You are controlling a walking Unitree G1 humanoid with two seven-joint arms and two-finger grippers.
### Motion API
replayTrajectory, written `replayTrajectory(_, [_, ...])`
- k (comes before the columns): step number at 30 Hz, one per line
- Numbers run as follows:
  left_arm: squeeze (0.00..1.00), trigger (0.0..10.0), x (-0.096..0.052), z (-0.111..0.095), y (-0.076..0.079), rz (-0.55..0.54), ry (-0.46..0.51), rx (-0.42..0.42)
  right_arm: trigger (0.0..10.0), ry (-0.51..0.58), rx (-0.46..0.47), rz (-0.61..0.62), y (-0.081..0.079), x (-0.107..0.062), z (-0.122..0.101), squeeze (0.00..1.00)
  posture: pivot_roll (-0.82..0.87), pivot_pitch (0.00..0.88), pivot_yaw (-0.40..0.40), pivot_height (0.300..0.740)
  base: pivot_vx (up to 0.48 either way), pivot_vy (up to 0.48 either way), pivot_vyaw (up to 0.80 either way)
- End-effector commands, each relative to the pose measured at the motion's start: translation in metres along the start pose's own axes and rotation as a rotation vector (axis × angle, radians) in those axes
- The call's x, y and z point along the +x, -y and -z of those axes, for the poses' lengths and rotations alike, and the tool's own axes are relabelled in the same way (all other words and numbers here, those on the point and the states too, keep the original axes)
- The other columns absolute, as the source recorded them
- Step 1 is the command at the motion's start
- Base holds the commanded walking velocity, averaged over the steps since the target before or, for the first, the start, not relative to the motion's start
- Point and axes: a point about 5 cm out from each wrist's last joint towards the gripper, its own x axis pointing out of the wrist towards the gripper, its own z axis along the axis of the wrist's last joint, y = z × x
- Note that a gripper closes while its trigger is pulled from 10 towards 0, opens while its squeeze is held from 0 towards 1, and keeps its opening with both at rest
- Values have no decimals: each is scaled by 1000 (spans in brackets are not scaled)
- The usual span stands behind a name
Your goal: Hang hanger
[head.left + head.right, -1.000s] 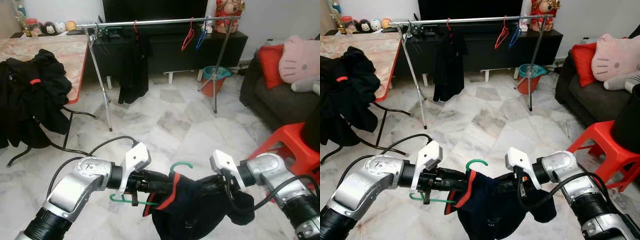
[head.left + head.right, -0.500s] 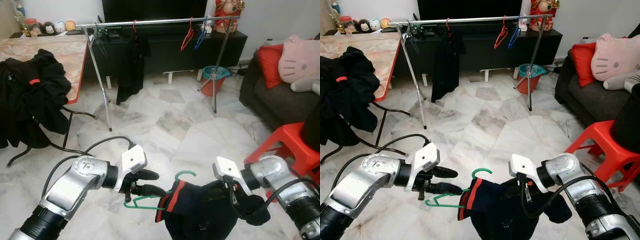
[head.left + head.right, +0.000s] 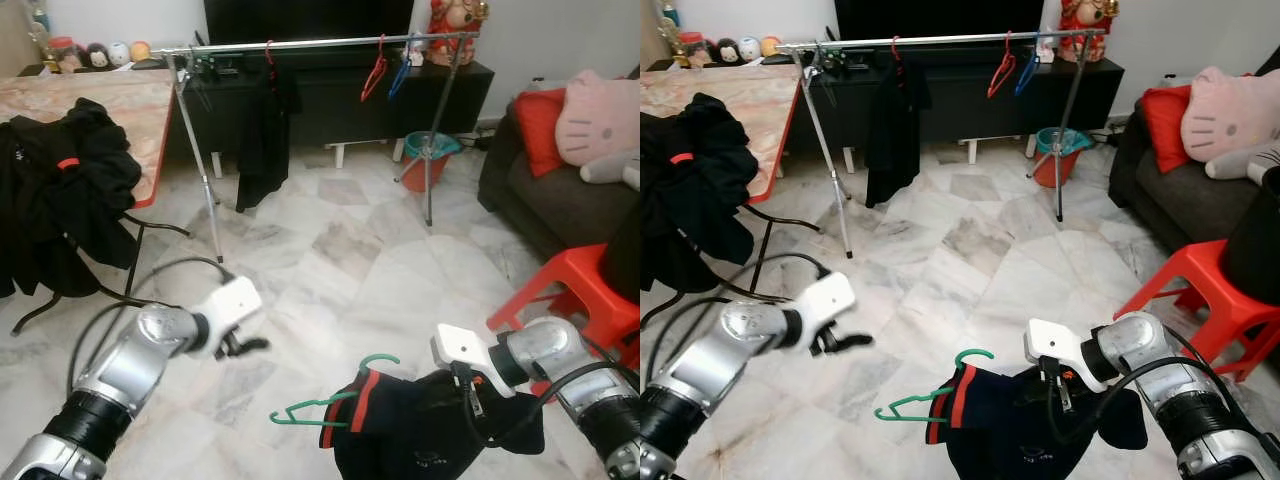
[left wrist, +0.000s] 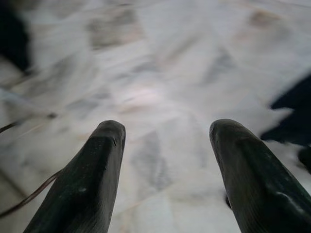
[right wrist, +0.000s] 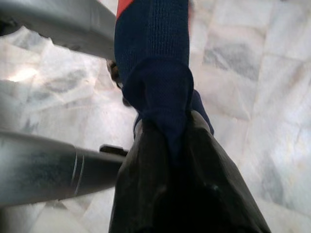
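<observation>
- the green hanger [image 3: 318,408] lay nearly level low in front of the robot, its long axis running across the view, the bare end pointing toward the robot's left and its hook [image 3: 378,360] curling upward near the middle.
- a dark navy garment with a red neck trim [image 3: 420,445] was draped on the hanger's right half and hung down in a bunch over the floor.
- the right gripper [image 5: 167,141] was clamped on a fold of that garment; in the right wrist view the two black fingers [image 5: 146,174] pressed together with the cloth squeezed between them.
- the left gripper [image 4: 165,141] hung off to the left, well apart from the hanger, its fingers [image 4: 104,145] spread wide with nothing between them but blurred marble.
- the marble floor [image 3: 350,240] stretched open between the robot and the clothes rack [image 3: 320,44] at the far side.
- on the rack's rail hung a black garment [image 3: 262,130], a red hanger [image 3: 376,72] and a blue hanger [image 3: 402,70], with bare rail between the black garment and the red hanger.
- a table [image 3: 110,100] piled with black clothes [image 3: 60,195] stood on the left, a red stool [image 3: 580,290] and a dark sofa [image 3: 540,200] on the right, and an orange bucket [image 3: 425,160] near the rack's right leg.
</observation>
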Motion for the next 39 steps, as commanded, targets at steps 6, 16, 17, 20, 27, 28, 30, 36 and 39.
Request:
replayTrajectory(6, [0,10000,-7,19,-25,-227,-70,-97,0,-10,-12,53,5,-8,1,0,132,0,-37,732,0,0,0])
replayTrajectory(16, [0,10000,-7,19,-25,-227,-70,-97,0,-10,-12,53,5,-8,1,0,132,0,-37,732,0,0,0])
replayTrajectory(17, [0,10000,-7,19,-25,-227,-70,-97,0,-10,-12,53,5,-8,1,0,132,0,-37,732,0,0,0])
replayTrajectory(20, [0,10000,-7,19,-25,-227,-70,-97,0,-10,-12,53,5,-8,1,0,132,0,-37,732,0,0,0])
replayTrajectory(27, [0,10000,-7,19,-25,-227,-70,-97,0,-10,-12,53,5,-8,1,0,132,0,-37,732,0,0,0])
replayTrajectory(28, [0,10000,-7,19,-25,-227,-70,-97,0,-10,-12,53,5,-8,1,0,132,0,-37,732,0,0,0])
replayTrajectory(30, [0,10000,-7,19,-25,-227,-70,-97,0,-10,-12,53,5,-8,1,0,132,0,-37,732,0,0,0])
replayTrajectory(36, [0,10000,-4,37,-20,-368,9,-278,0,84,-1,170,16,-5,-10,0,128,0,-30,732,0,0,0])
replayTrajectory(39, [0,10000,-6,60,-7,-516,121,-540,0,202,41,322,27,2,-21,0,122,0,-28,732,0,0,0])
